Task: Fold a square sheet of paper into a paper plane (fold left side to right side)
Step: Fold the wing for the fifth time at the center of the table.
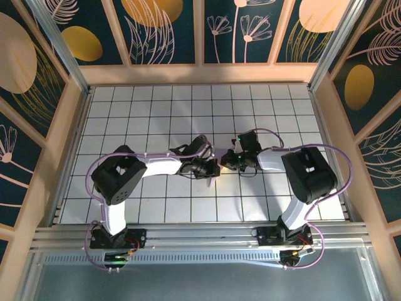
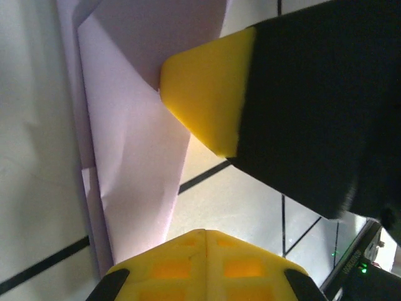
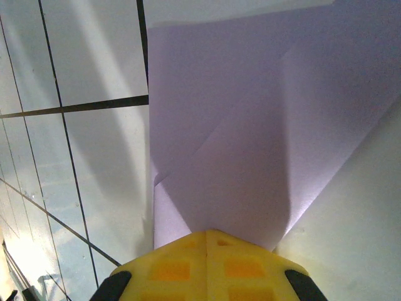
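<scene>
The thin, square lavender-purple sheet of paper point(image 3: 250, 125), now folded into overlapping layers with slanting creases, lies near the middle of the white counter point(image 1: 156, 106) with black grid lines, under the spot where the two arms meet. The left gripper point(image 1: 210, 168) reaches in from about 8 o'clock, its yellow fingers point(image 2: 169, 269) pressed together with their tips at the sheet's edge, and whether paper is caught between them I cannot tell. The right gripper point(image 1: 232, 161) comes in from about 4 o'clock, also pressed together at the paper, and in the left wrist view its yellow pad point(image 2: 207, 94) touches the sheet toward 12 o'clock.
</scene>
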